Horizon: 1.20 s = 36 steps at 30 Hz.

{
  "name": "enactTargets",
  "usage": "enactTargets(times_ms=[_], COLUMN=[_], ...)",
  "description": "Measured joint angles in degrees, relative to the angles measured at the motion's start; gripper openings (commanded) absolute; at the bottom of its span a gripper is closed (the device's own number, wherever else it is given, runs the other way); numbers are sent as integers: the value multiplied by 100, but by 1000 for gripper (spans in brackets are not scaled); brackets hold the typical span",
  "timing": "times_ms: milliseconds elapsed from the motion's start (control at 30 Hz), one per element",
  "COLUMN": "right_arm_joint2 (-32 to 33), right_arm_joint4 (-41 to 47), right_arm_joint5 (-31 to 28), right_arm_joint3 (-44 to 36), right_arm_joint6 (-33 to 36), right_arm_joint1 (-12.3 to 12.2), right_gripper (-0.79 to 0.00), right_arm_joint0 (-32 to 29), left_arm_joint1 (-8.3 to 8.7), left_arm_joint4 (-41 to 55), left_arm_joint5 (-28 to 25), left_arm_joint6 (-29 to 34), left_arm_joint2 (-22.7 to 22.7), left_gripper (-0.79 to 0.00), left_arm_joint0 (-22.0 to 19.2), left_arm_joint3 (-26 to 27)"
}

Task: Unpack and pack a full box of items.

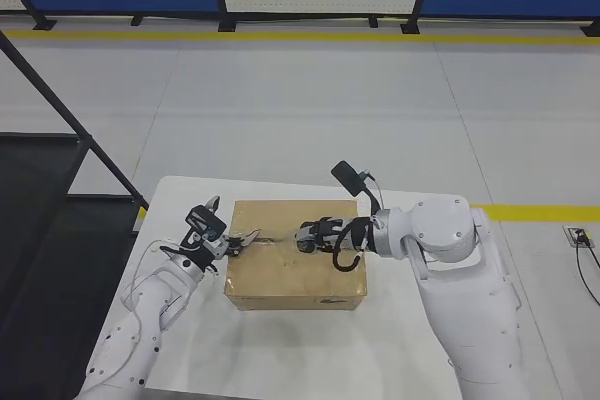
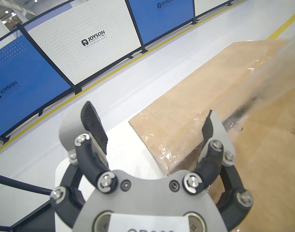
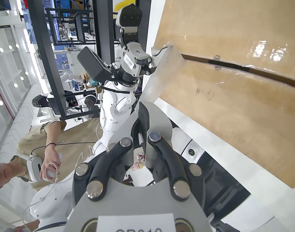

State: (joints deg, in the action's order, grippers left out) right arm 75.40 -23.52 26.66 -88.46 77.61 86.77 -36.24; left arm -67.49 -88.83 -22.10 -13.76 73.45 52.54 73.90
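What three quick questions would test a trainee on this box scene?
1. True or false: the box stands wide open.
2. What grips the tape? A: left pincer. B: right pincer. C: nothing.
3. Fill in: the left pincer's jaws are ____.
Key: 1 false; 2 B; 3 open.

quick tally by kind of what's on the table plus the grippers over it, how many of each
box: 1
strip of clear tape: 1, partly peeled off the box's seam
grippers: 2 (left gripper open at the box's end, right gripper shut on the tape)
total: 4
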Motion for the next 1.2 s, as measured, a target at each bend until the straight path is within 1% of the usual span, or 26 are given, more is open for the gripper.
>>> enactTargets(times_ms=[367,700,1200], right_arm_joint2=[-52,-69,-424], right_arm_joint4=[247,732,1031], right_arm_joint5=[127,132,355], right_arm_joint3=[315,294,710], right_arm_joint6=[-126,-130,-355], right_arm_joint1=[-179,-356,-663], right_gripper=[-785,-785,-785], right_arm_joint0=[160,182,346], left_arm_joint1=[-13,-12,-11], left_arm_joint4=[-70,-36,-75], left_arm_joint5=[11,-15,-19], left_arm_joint6=[-45,-92,-72], left_arm_joint2=[-93,-86,-127], left_gripper=[0,0,0], left_arm_joint0=[-82,-109,-102], left_arm_joint3=[-146,-175,-213])
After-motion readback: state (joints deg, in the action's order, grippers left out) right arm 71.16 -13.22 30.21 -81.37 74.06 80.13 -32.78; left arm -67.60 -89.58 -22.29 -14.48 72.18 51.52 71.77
